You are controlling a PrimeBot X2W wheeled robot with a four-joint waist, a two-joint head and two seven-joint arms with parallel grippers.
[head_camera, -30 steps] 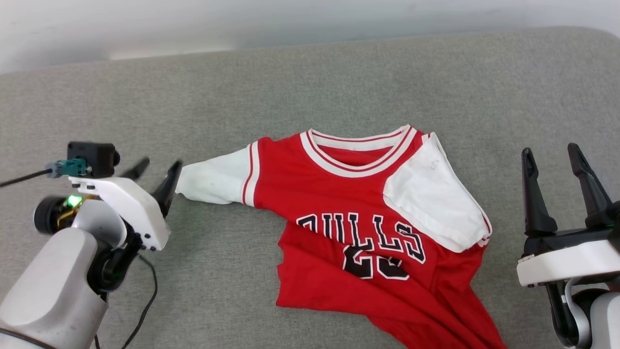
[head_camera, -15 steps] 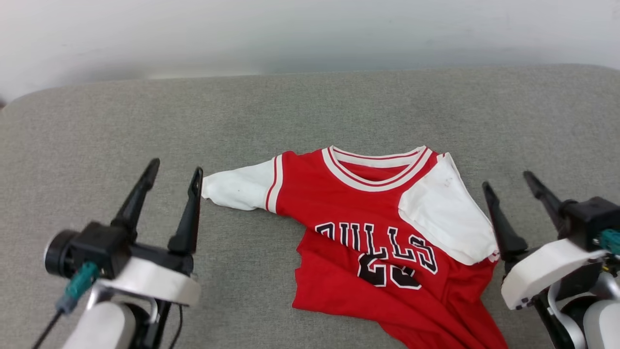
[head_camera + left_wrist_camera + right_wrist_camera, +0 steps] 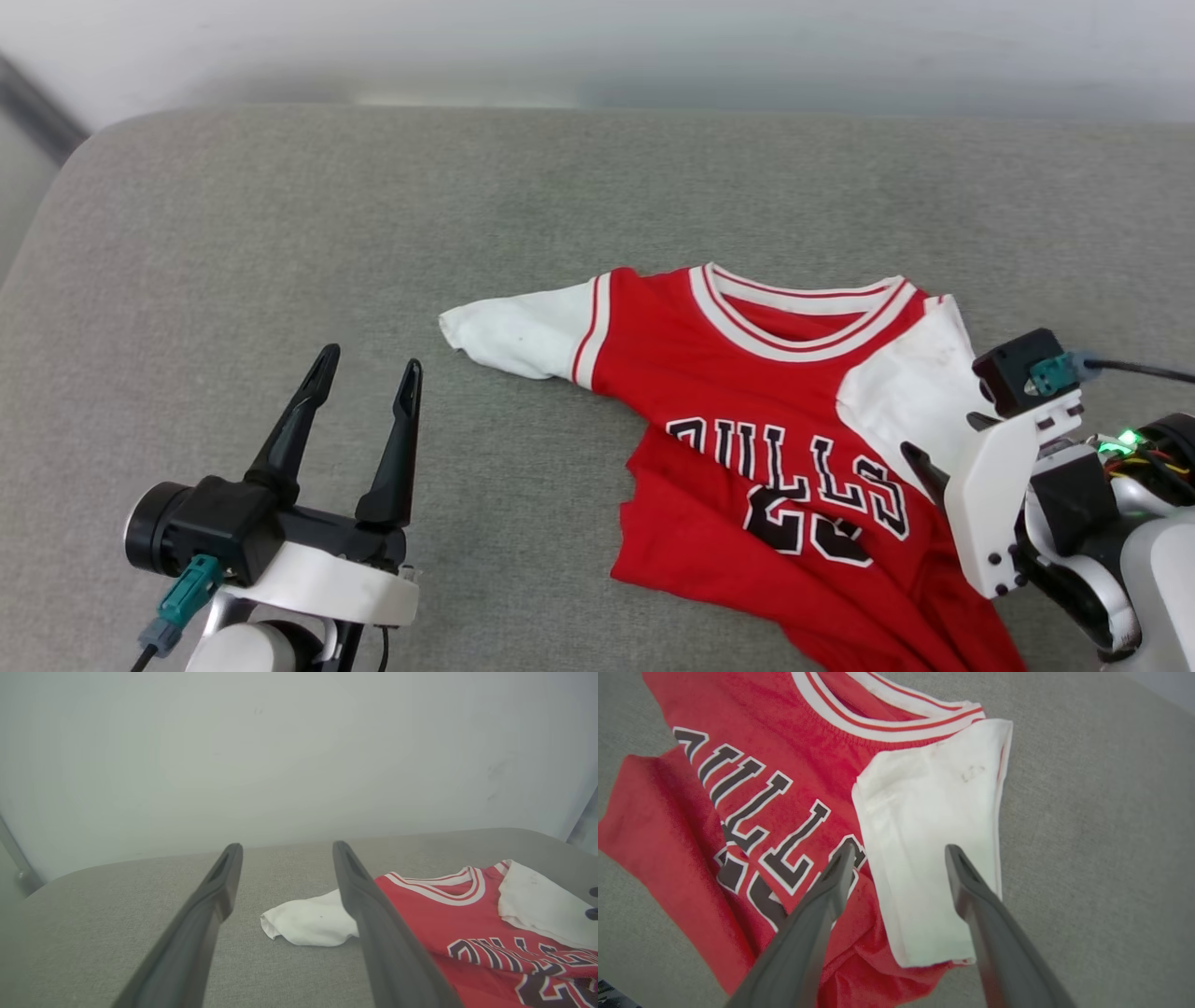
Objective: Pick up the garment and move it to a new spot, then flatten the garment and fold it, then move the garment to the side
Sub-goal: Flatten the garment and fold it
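Lower left: left gripper (image 3: 371,359), jaws wide and empty, over bare grey cushion (image 3: 233,233), well apart from the garment (image 3: 738,392). Nearest bit to it is the spread sleeve (image 3: 523,331), white, pointing frame-left, up and right of the tips. Centre-right: garment lies front up and crumpled, collar at top, hem running off the lower right edge. Lower right: right gripper (image 3: 900,849), jaws wide, holding nothing, right over the folded sleeve (image 3: 934,835) lying on the chest; contact unclear. In the wrist view this sleeve's long axis runs along the fingers. Right arm is nearer and probably unfolds that sleeve next.
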